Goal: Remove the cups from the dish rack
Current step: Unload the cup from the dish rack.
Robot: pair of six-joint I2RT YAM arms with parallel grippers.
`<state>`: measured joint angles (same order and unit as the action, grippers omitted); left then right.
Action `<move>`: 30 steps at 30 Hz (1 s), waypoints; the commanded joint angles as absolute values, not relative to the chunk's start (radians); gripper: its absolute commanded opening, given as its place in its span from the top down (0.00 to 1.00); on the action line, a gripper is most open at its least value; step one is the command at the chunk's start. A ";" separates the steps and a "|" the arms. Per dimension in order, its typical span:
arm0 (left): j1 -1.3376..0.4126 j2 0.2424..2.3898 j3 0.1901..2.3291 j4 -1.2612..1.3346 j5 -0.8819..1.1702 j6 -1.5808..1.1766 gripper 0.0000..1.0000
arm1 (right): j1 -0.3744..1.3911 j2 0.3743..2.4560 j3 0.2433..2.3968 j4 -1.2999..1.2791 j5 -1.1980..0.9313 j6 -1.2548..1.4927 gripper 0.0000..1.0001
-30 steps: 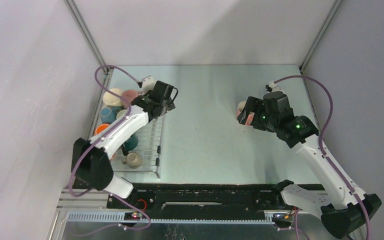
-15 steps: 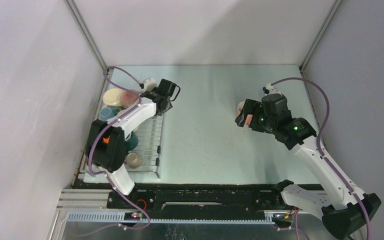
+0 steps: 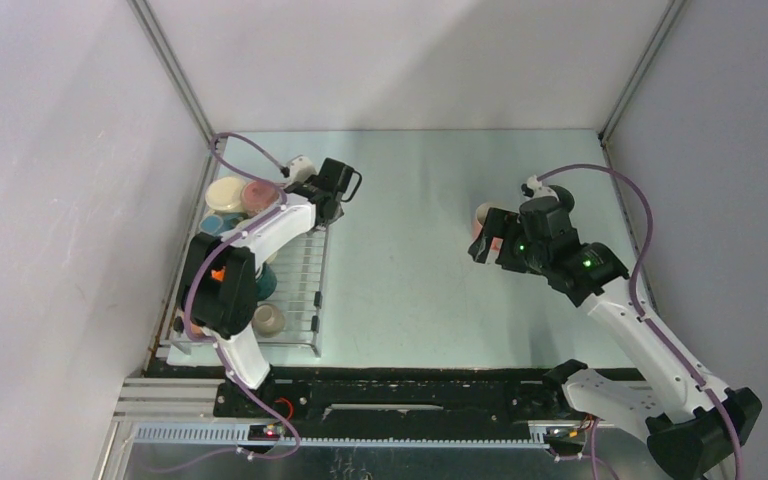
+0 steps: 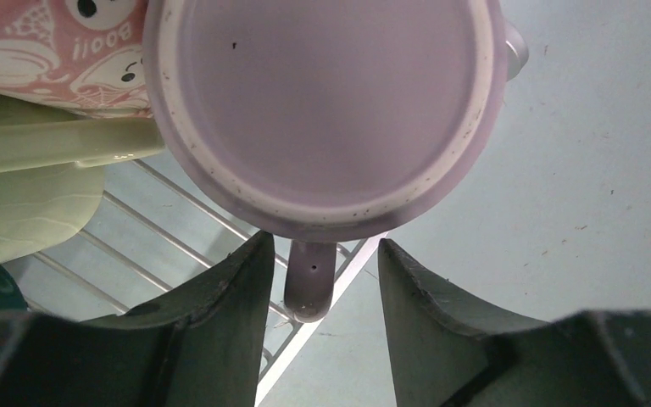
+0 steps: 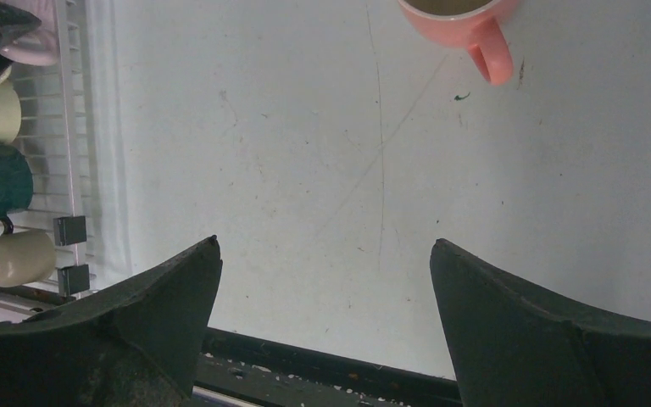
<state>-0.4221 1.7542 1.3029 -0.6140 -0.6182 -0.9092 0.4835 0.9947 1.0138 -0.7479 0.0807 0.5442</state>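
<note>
Jaws are parted on both arms. From above, the left gripper (image 3: 337,187) has been brought to the dish rack's (image 3: 305,300) 1 o'clock corner. Left wrist: a lilac mug's (image 4: 322,110) handle is straddled, unclamped. Right wrist: a salmon mug (image 5: 462,21) is left unloaded at 1 o'clock.

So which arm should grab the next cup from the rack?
Left. The left hand is open, fingers either side of the handle of the lilac mug, at the edge of the dish rack. The right hand is open over the table near the salmon-pink mug, away from the rack.
</note>
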 commanded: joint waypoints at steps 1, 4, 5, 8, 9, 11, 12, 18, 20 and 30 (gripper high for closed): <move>-0.410 1.757 1.297 -0.562 -0.662 -0.931 0.47 | 0.497 0.982 0.997 -0.706 0.084 0.539 0.00; -0.408 1.750 1.272 -0.536 -0.660 -0.930 0.51 | 0.499 0.989 0.988 -0.699 0.082 0.538 0.00; -0.408 1.748 1.265 -0.530 -0.662 -0.931 0.52 | 0.500 0.992 0.988 -0.699 0.080 0.537 0.00; -0.408 1.745 1.251 -0.529 -0.670 -0.939 0.53 | 0.502 1.005 0.988 -0.700 0.080 0.537 0.00; -0.408 1.745 1.248 -0.529 -0.672 -0.941 0.53 | 0.503 1.008 0.987 -0.702 0.079 0.537 0.00; -0.408 1.748 1.242 -0.531 -0.674 -0.945 0.53 | 0.505 1.013 0.987 -0.700 0.080 0.536 0.00; -0.408 1.751 1.239 -0.531 -0.673 -0.947 0.53 | 0.505 1.015 0.984 -0.695 0.080 0.537 0.00; -0.401 1.762 1.233 -0.531 -0.667 -0.946 0.52 | 0.511 1.027 0.969 -0.676 0.071 0.546 0.00; -0.395 1.762 1.226 -0.527 -0.666 -0.951 0.51 | 0.514 1.031 0.960 -0.666 0.069 0.549 0.00; -0.387 1.755 1.207 -0.470 -0.623 -0.904 0.68 | 0.524 1.046 0.943 -0.644 0.066 0.561 0.00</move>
<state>-0.3923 1.7546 1.2373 -0.5228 -0.6186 -0.9157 0.5133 1.0451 0.9512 -0.6876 0.0650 0.5484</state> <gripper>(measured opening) 0.396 0.993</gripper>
